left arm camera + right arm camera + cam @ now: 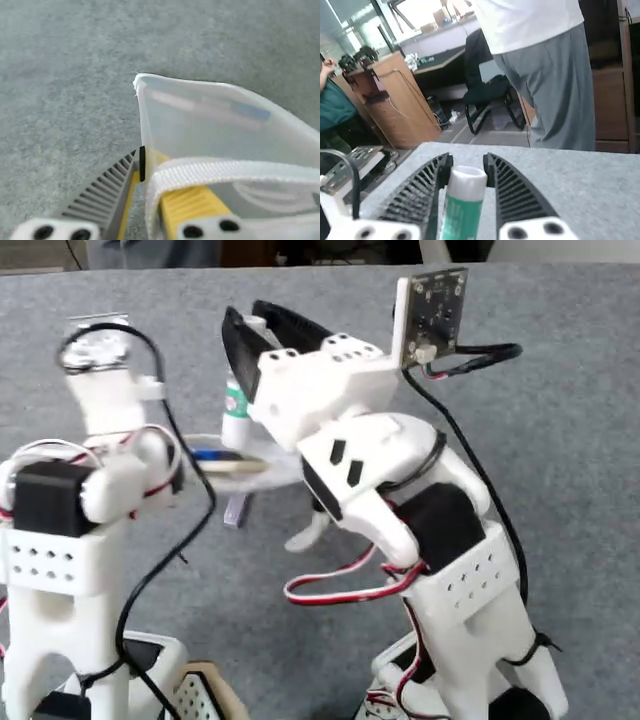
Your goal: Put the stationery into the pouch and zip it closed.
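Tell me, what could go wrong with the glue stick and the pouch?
1. The glue stick sits with its cap right by the tips of the right gripper, so it might slide out.
2. The left gripper holds the pouch by one corner. The pouch may sag or twist, and the glue stick could then miss it and drop onto the table.

soft even light, faint shadows on the table [560, 440], bright windows [427, 12] behind
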Available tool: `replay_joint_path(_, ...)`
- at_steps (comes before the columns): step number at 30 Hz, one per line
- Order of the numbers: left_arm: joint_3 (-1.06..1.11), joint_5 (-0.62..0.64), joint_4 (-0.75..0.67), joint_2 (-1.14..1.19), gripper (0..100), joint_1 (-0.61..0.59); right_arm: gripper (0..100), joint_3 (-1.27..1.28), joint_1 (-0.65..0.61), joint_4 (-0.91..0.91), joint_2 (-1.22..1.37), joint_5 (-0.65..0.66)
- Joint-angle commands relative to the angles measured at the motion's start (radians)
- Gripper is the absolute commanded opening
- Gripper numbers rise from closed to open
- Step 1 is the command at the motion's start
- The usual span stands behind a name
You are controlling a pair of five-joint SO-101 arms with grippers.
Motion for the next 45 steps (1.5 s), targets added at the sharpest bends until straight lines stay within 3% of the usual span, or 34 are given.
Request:
replay_joint_path(1,-0.045,-0.003,0.003,-0.009,3,0.025,1.3,0.015,0.015,0.006,-0.027,0.012)
replay_joint_path(13,-0.005,0.068,0.000,-0.006,3,-0.159,1.2,0.315,0.014,-0.367,-0.030,0.012)
replay_joint_path(26,0.002,0.068,-0.002,-0.008,3,-0.200,1.2,0.366,-0.044,-0.373,-0.027,-0.014)
replay_joint_path(34,0.002,0.066,0.000,-0.008,3,-0.203,1.2,0.355,-0.061,-0.229,-0.048,-0.020)
replay_joint_path(39,0.002,0.066,0.000,-0.008,3,-0.208,1.2,0.375,-0.063,-0.381,-0.045,-0.009)
replay_joint_path(45,0.002,0.066,0.000,-0.009,3,-0.209,1.2,0.394,0.071,-0.414,-0.047,-0.009)
